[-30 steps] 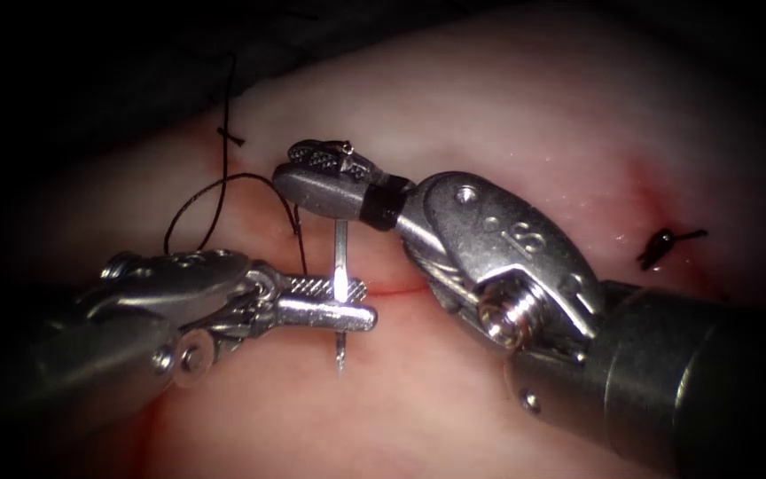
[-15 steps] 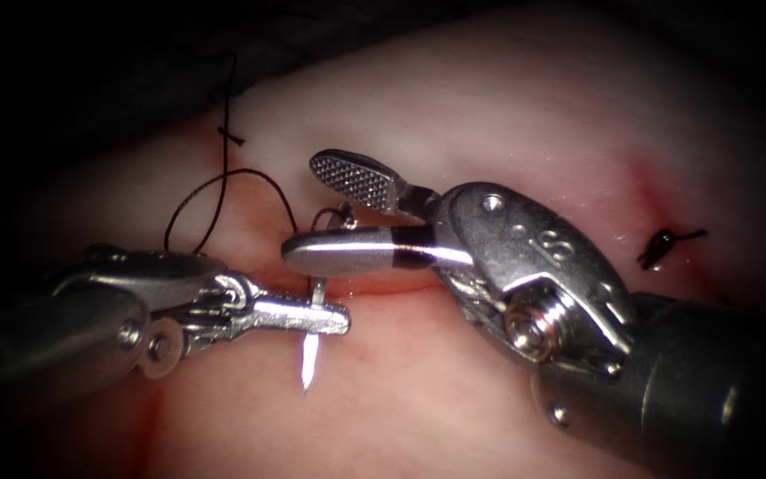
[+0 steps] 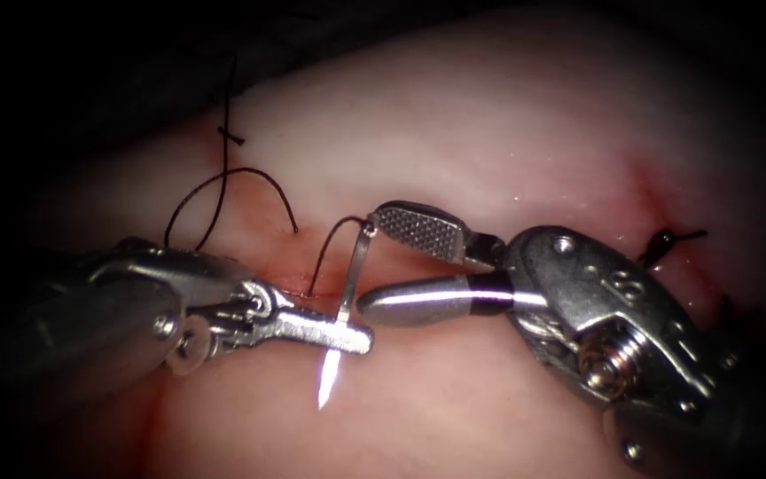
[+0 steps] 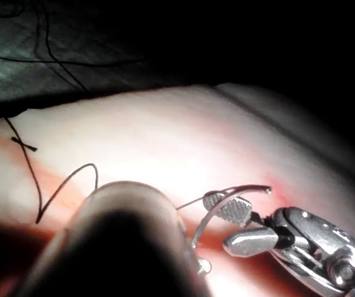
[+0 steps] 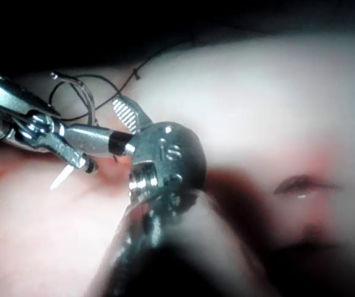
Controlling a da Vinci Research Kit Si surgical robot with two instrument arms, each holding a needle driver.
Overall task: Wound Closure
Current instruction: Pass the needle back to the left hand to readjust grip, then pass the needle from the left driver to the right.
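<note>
Needle [image 3: 347, 293] sits free of the tissue [image 3: 525, 115], pinched near its point by my left tool [image 3: 334, 330], tip toward 6 o'clock. My right tool [image 3: 405, 266], at 3 o'clock of it, is spread and holds nothing. Thread [image 3: 223, 191] trails to 10 o'clock; the cut [image 3: 401, 288] remains unclosed here, one knot [image 3: 662, 241] tied at far right.

A dark cloth [image 4: 54, 55], perhaps a drape, lies behind the pale slab, creased.
</note>
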